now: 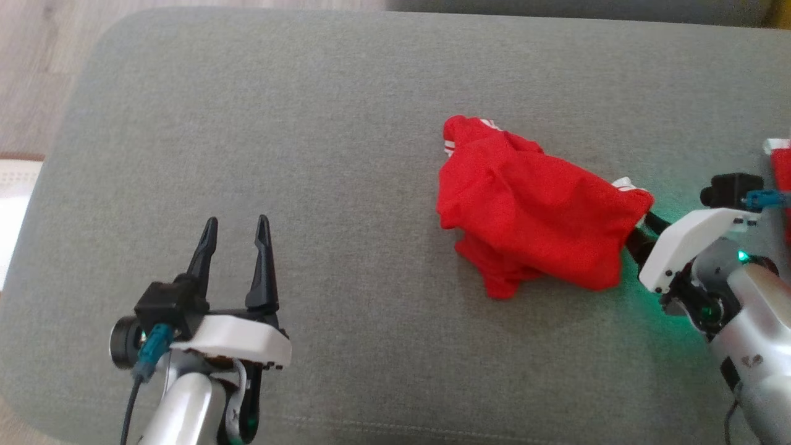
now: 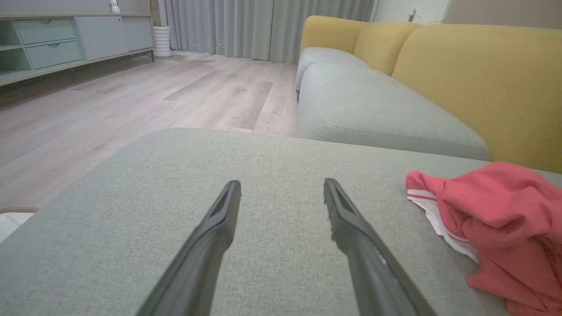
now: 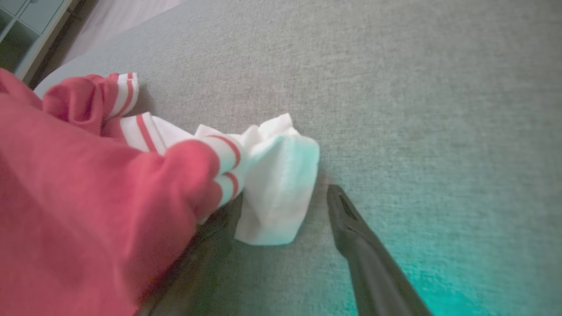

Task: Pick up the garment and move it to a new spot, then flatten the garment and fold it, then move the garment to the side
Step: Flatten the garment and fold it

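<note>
No text to read
No letters, numbers or brand names are showing anywhere; a small mark on the right forearm (image 1: 752, 360) is looking too blurred.

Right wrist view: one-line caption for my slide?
Open right gripper straddles the red garment's white trim on the grey cushion.

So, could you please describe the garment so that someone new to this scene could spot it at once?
On the big grey ottoman, look right of centre, at the tips of the right gripper. The crumpled red garment lies there, a heap with white, red-striped trim; the other red cloth sits apart at the far right edge.
</note>
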Controlling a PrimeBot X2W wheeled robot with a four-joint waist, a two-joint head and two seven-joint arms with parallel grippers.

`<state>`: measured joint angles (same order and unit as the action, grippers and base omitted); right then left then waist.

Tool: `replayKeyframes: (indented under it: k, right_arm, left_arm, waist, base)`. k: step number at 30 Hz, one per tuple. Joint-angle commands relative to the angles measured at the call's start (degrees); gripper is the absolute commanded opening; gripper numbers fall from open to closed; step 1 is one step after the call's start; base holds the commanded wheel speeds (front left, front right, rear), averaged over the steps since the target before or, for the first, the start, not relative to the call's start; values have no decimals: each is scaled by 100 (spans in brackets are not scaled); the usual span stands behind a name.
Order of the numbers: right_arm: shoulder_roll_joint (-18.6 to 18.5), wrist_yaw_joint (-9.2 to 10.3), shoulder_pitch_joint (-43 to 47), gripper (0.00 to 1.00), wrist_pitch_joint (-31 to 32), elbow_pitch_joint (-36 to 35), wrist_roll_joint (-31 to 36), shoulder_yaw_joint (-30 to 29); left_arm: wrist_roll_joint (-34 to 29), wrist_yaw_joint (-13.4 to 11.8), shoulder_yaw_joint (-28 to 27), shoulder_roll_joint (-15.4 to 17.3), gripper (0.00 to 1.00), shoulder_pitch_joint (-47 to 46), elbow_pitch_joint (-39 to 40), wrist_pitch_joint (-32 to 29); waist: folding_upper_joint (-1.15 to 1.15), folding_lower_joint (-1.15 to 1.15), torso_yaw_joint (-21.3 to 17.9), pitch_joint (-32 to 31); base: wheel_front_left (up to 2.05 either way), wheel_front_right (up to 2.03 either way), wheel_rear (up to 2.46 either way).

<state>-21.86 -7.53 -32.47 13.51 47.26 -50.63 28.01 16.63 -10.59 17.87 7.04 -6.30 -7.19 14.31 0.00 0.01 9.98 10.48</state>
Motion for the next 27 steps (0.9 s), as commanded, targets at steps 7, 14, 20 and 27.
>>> replayKeyframes:
  k: [7,14,20,27]
  right_arm:
    - [-174,4,-293,0,-774,144,-72,311]
    - [-419,4,-870,0,-2097,-165,335,429]
    - [-419,4,-1276,0,-2621,-737,652,573]
    - [40,4,-1287,0,-2536,-1607,853,1002]
  left_arm:
    - [-46,12,-227,53,100,-213,106,69]
    - [-21,40,-202,11,100,-172,72,69]
    - [14,73,-242,-2,100,-126,43,69]
    - [47,88,-319,11,100,36,73,69]
  waist:
    - [0,-1,5,-29]
    - [0,-1,-89,-177]
    - [0,-1,53,-378]
    - [0,-1,425,-681]
  base:
    - [0,0,0]
    - [0,0,0]
    - [0,0,0]
    - [0,0,0]
